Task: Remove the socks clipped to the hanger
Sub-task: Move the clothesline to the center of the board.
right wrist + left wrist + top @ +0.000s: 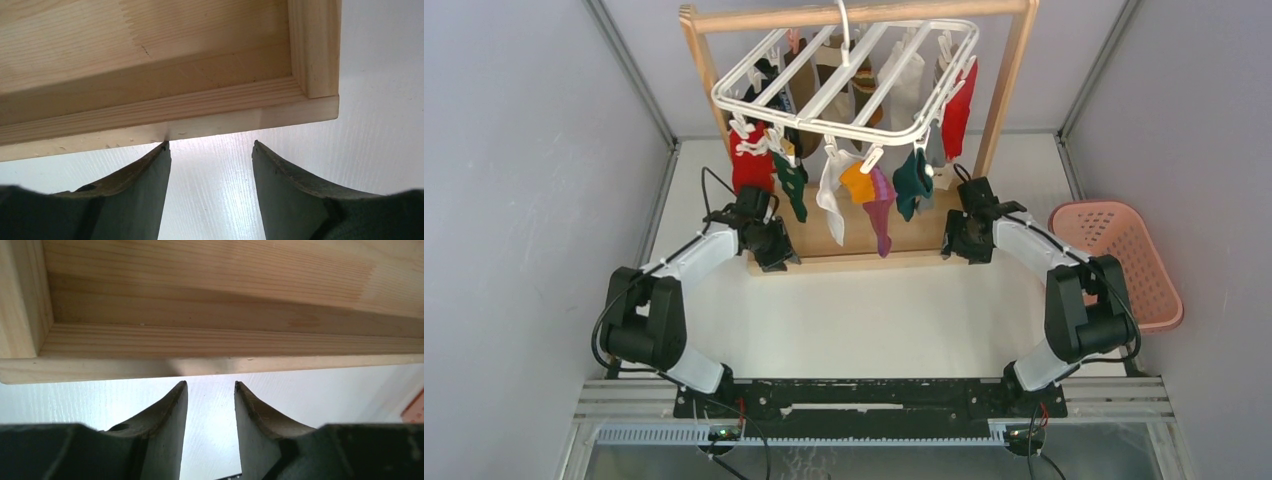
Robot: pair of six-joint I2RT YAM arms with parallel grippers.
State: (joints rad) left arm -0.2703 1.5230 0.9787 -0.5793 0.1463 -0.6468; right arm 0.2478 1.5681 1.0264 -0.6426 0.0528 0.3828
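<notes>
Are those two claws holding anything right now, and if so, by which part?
Nothing. The left claw and right claw both gape empty, close to the wooden rack.

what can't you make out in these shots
Top view: back-row socks mostly hidden behind the hanger bars and front socks; count unclear.
Top view: clips too small to see their grip.
Both wrist views: the wooden rack base and table; socks out of frame.

Perhaps 12 socks (pixel 751 165), 1 hanger (pixel 864 126), 1 wooden rack (pixel 1004 90), 1 basket (pixel 1114 260).

No legible text or markings
</notes>
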